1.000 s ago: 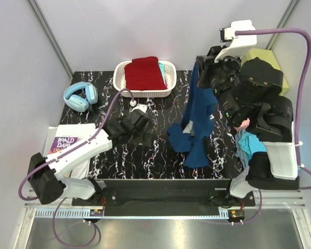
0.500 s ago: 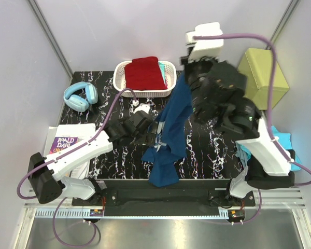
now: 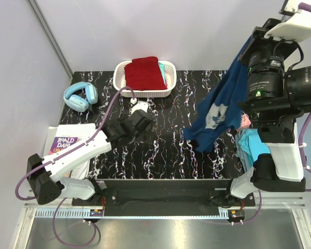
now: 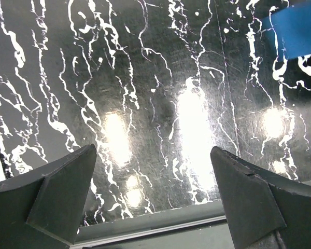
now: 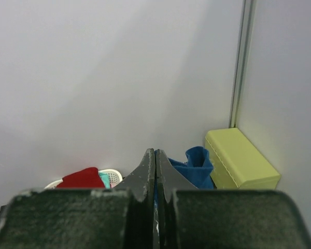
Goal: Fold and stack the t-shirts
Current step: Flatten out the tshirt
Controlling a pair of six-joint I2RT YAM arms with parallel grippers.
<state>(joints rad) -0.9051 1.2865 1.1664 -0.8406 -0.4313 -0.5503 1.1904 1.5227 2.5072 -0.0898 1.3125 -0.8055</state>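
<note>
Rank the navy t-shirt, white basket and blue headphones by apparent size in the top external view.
1. navy t-shirt, though it hangs raised toward the camera, which inflates it
2. white basket
3. blue headphones, clearly smallest

One legible marking. The book cover (image 3: 64, 141), on the near side of the headphones (image 3: 80, 96), reads "ROALD DAHL" in white on purple. The line beneath begins "CHA"; the rest is illegible. No lettering can be made out in the white print on the navy t-shirt (image 3: 225, 93).

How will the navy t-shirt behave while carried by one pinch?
Likely floppy: the navy t-shirt hangs in a limp, bunched drape from the right gripper. Probably light, since one closed pinch holds it all. Its loose lower end may swing.
</note>
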